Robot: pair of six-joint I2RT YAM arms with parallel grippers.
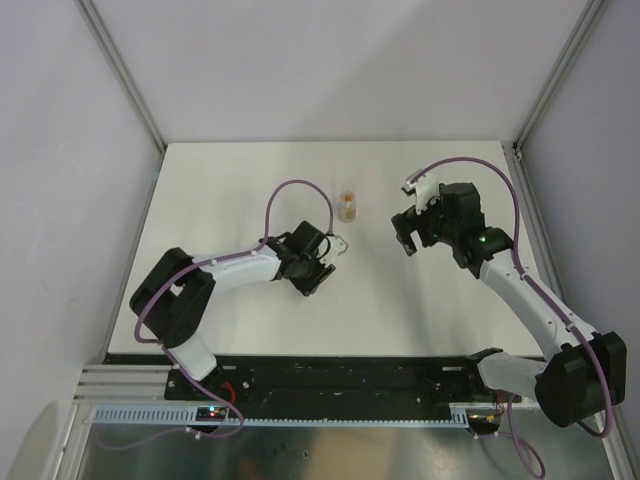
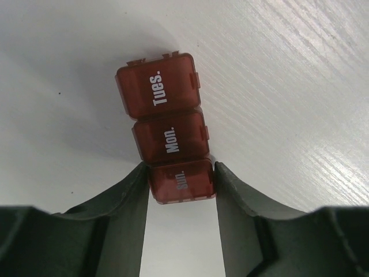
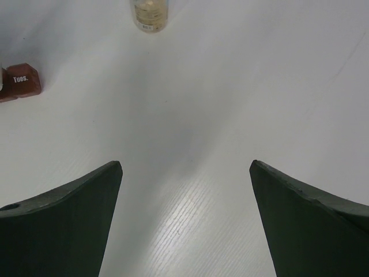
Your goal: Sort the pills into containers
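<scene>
Left gripper (image 2: pixel 180 168): jaws pressed against both sides of the Sun. end of the containers (image 2: pixel 167 109), left of centre.
Right gripper (image 3: pixel 184 167): wide open, empty.
Pills (image 1: pixel 347 211): in the vial (image 1: pixel 347 203), far centre.
Risk: the end-only grip could let the strip pivot or slip.

A small clear cylindrical vial (image 1: pixel 347 206) stands upright on the white table (image 1: pixel 420 320), just above the centre of the top view. In the right wrist view the upper edge cuts it off. Aluminium posts (image 1: pixel 122 72) frame pale wall panels (image 1: pixel 330 60). A black base plate (image 1: pixel 340 372) crosses the bottom, with what looks like a slotted cable duct (image 1: pixel 330 418) beneath.
</scene>
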